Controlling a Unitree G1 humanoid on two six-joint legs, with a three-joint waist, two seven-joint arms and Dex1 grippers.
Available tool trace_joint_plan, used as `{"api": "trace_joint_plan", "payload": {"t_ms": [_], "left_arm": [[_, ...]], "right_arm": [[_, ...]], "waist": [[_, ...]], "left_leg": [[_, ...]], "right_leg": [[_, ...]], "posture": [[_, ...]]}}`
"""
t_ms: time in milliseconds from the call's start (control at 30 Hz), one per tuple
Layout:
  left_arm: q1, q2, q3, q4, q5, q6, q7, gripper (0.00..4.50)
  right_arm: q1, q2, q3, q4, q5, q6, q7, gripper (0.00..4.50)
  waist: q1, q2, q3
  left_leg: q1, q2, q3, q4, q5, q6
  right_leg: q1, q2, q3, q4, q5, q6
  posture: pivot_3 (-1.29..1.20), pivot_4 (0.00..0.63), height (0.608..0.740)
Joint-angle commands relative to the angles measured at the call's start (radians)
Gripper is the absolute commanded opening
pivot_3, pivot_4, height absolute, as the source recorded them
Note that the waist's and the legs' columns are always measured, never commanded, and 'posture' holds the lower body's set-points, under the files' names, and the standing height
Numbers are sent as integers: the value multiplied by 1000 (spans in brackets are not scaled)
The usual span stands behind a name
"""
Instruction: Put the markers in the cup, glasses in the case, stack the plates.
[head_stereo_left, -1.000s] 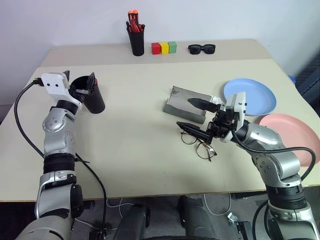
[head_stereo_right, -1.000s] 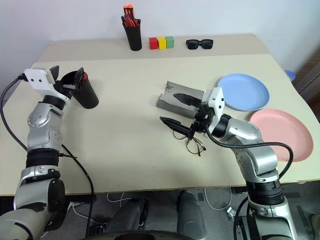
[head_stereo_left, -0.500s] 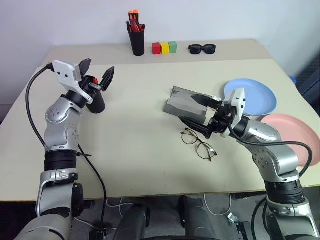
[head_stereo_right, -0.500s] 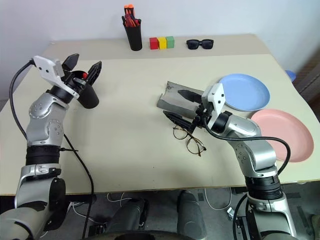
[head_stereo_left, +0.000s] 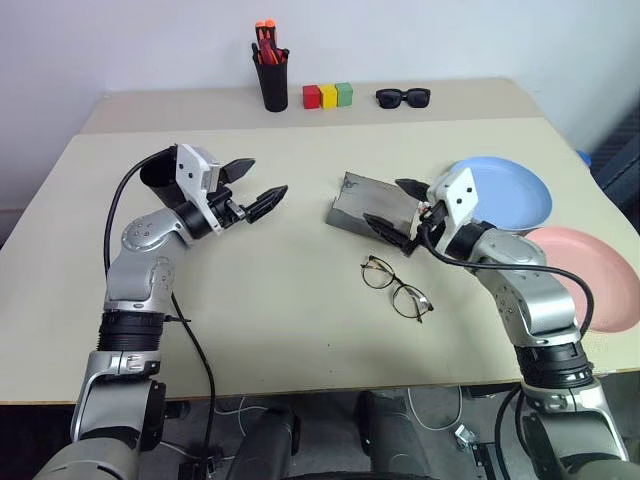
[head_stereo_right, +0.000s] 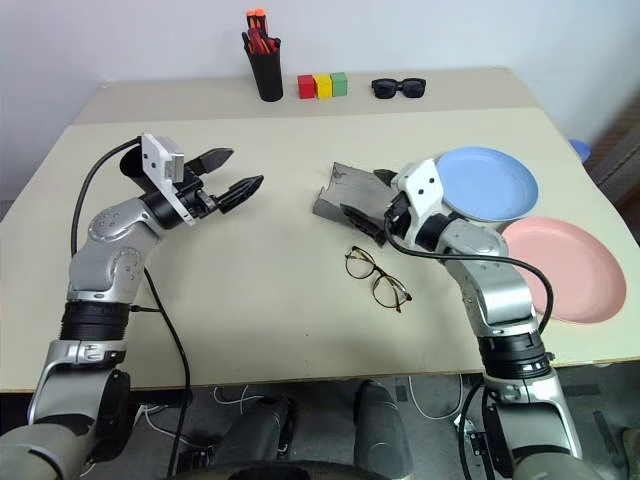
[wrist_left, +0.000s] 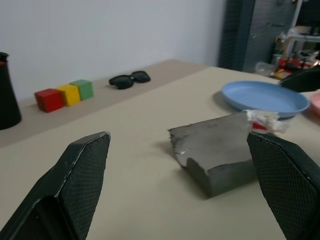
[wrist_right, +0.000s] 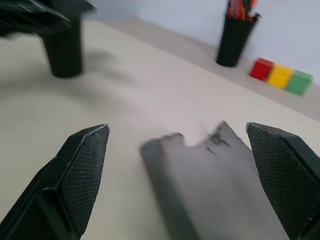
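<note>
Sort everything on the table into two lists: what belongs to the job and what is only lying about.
Belongs to the job:
- black cup
- wire-framed glasses
- grey case
- light blue plate
- pink plate

Lying about:
- pen holder with orange-topped pens
- red, yellow and green blocks
- black sunglasses

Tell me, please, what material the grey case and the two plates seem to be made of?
The case looks like stiff board with a worn grey covering: matte, thick-walled, with a rough-cut edge. The blue plate and the pink plate look like smooth moulded plastic with an even colour and soft sheen, though glazed ceramic cannot be excluded.
</note>
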Motion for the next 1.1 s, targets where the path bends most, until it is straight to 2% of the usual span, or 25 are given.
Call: {"api": "trace_joint_plan", "payload": {"t_ms": [33, 167, 300, 500, 700, 800, 1033, 1100], "left_arm": [[38, 34, 12, -76, -49, 56, -54, 4474], [59, 51, 42, -100, -82, 98, -67, 4474], [87, 53, 48, -142, -97, 119, -57, 4474], [129, 39, 51, -197, -103, 134, -27, 4474], [152, 30, 48, -220, -93, 128, -6, 4474], [155, 23, 47, -224, -93, 125, 3, 4500], [154, 16, 42, -228, -85, 119, 13, 4500], [152, 20, 44, -223, -84, 118, 12, 4500]], "right_arm": [[-59, 8, 49, 9, -88, -11, -39, 4500], [-124, 11, 83, 76, -106, 56, -9, 4500], [-221, 18, 109, 175, -24, 192, 147, 4500], [-346, 8, 151, 342, -50, 277, 236, 4500], [-397, -3, 181, 413, -65, 328, 311, 4500], [-408, -6, 190, 441, -82, 324, 329, 3669], [-423, 7, 198, 481, -119, 304, 331, 131], [-421, 6, 199, 485, -125, 295, 339, 56]], "waist": [[-3, 0, 0], [-2, 0, 0], [-1, 0, 0], [-1, 0, 0], [-1, 0, 0], [-2, 0, 0], [-2, 0, 0], [-2, 0, 0]], "left_leg": [[0, 0, 0, -1, 0, 0], [0, 0, 1, 0, 0, 0], [0, 0, 1, 0, 0, 0], [0, 0, 1, 0, 0, 0], [0, 0, 1, 0, 0, 0], [-1, 0, 1, 0, 0, 0], [-1, 0, 1, -1, 0, 0], [-1, 0, 1, 0, 0, 0]], "right_leg": [[0, 0, 0, 0, 0, 0], [-1, 0, 1, 0, 0, -1], [-1, 0, 0, 0, 0, -1], [-1, 0, 1, 0, 1, -1], [-1, 0, 1, -1, 1, -1], [-1, 0, 1, -1, 1, -1], [-1, 0, 1, 0, 1, -1], [-1, 0, 1, 0, 1, -1]], "posture": [[0, 150, 740], [0, 150, 740], [0, 150, 740], [0, 150, 740], [0, 150, 740], [0, 150, 740], [0, 150, 740], [0, 150, 740]]}}
